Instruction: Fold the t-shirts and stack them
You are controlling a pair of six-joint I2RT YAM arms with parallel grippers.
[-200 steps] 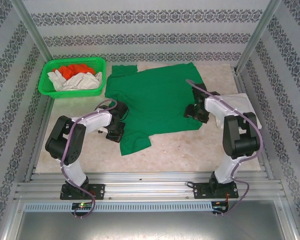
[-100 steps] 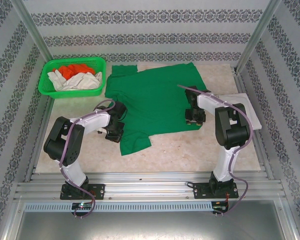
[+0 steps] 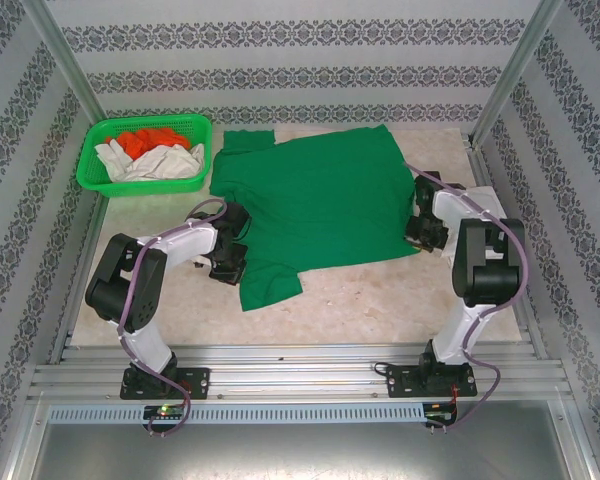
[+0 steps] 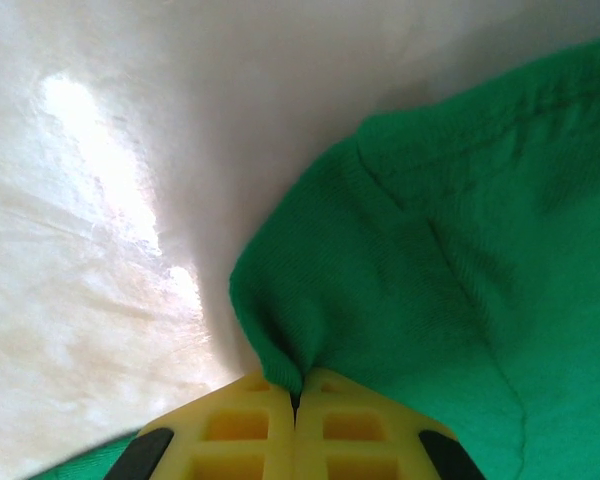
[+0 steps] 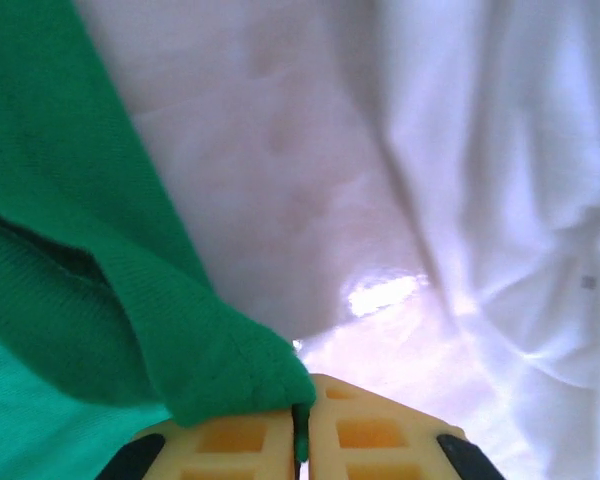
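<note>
Firmly, green t-shirt (image 3: 315,205) edges pinched, left claw (image 4: 295,398), right claw (image 5: 300,412)

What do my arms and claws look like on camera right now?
The left arm and right arm both have white links with black joint housings, and a lilac cable runs along each. The left claw and right claw have yellow fingers moulded with square recesses, black at the base.

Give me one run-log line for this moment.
left hand: shut on green t-shirt edge | right hand: shut on green t-shirt corner | state: spread on table, unfolded
</note>
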